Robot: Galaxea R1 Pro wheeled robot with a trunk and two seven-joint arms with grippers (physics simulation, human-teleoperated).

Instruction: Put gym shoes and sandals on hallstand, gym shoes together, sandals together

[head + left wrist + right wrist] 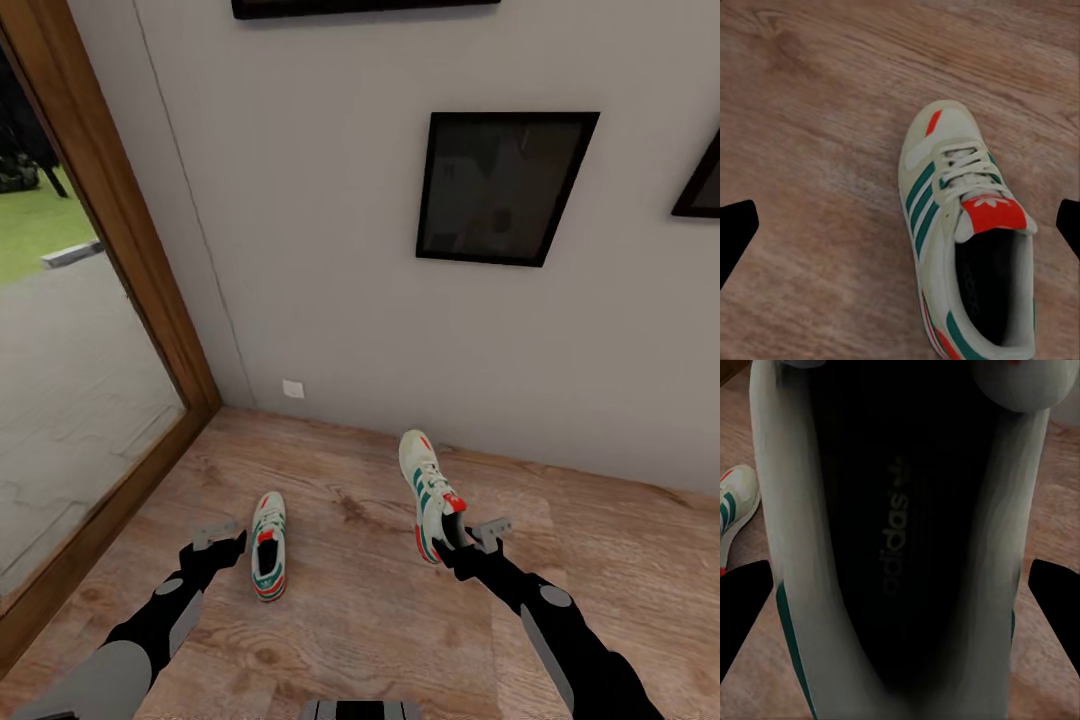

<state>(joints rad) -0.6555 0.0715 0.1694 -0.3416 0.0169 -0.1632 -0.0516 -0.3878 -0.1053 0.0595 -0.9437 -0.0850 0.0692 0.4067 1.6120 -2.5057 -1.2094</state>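
Observation:
One white-cream gym shoe [268,560] with green stripes and a red tongue lies flat on the wood-plank corridor floor [350,620]. My left gripper [225,545] hovers just left of it, open; the left wrist view has this shoe [967,240] below the spread fingertips [735,232]. The second gym shoe [430,495] is raised off the floor, toe toward the wall, with my right gripper [455,550] shut on its heel end. Its dark inside [900,532] sits between the right fingers [1057,607]. The sandals and the hallstand are out of view.
A grey wall [400,330] with dark framed pictures [500,190] and a white outlet [293,389] stands close ahead. A glass door with a wooden frame [130,250] runs along the left. The other gym shoe [735,510] shows past the held one.

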